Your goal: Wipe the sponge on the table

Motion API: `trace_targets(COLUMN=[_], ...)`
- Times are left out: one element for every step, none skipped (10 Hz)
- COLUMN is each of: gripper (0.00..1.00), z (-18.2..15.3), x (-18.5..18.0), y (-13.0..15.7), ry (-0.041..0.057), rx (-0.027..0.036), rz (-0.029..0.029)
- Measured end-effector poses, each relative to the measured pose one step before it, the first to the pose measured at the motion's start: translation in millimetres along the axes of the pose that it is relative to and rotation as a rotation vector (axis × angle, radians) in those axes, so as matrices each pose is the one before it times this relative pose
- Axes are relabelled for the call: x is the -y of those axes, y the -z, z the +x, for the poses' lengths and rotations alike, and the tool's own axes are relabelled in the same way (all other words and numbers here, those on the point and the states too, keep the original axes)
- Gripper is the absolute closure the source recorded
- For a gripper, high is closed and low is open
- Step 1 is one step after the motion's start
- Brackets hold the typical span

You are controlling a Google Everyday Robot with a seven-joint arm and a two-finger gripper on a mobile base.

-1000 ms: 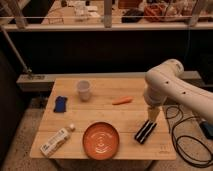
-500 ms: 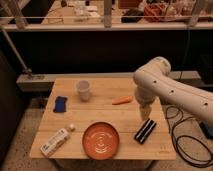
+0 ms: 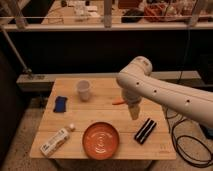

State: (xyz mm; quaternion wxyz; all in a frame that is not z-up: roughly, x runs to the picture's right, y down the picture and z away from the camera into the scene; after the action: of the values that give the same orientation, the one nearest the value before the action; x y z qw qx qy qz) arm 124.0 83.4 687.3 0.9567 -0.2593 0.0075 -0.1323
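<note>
In the camera view the sponge point(image 3: 60, 104) lies flat near the left edge of the surface point(image 3: 100, 114), well apart from the end effector point(image 3: 134, 114), which hangs wide open and empty right of centre, fitting either an approach before wiping or a retreat after it.

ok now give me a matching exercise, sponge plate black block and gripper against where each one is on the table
Things:
1 sponge
2 plate
3 black block
4 gripper

Places:
a middle of the table's near edge
b hanging over the table's right half, pointing down
c left side, beside the cup
d near right part of the table

Pairs: 1-c, 2-a, 3-d, 4-b
</note>
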Motion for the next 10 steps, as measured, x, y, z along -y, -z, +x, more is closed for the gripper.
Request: trace_targets(gripper=[0.20, 0.20, 0.20, 0.20, 0.20, 0.20, 0.20, 0.20, 0.20, 0.20], z=[-13.93, -12.96, -9.96, -6.10, -4.02, -5.15, -8.36, -10.45, -13.71, -5.50], x=[4.66, 4.66, 2.66, 1.23, 2.18, 3.25, 5.16, 6.95, 9.76, 4.46], y=[1.47, 1.66, 1.86, 1.67, 1.46, 0.70, 1.91, 2.67, 3.15, 1.57], ry=[0.02558, 0.02583, 0.02489, 0.01957, 0.01479, 0.01782, 0.02090, 0.01525, 0.02767, 0.01399], rx=[-0.00325, -0.00203, -0.00197, -0.00515, -0.00150, -0.00023, -0.00248, 0.00125, -0.00059, -0.00178], rz=[0.00837, 0.00613, 0.00287, 0.00091, 0.00354, 0.00471, 0.00496, 0.00957, 0.01052, 0.00500])
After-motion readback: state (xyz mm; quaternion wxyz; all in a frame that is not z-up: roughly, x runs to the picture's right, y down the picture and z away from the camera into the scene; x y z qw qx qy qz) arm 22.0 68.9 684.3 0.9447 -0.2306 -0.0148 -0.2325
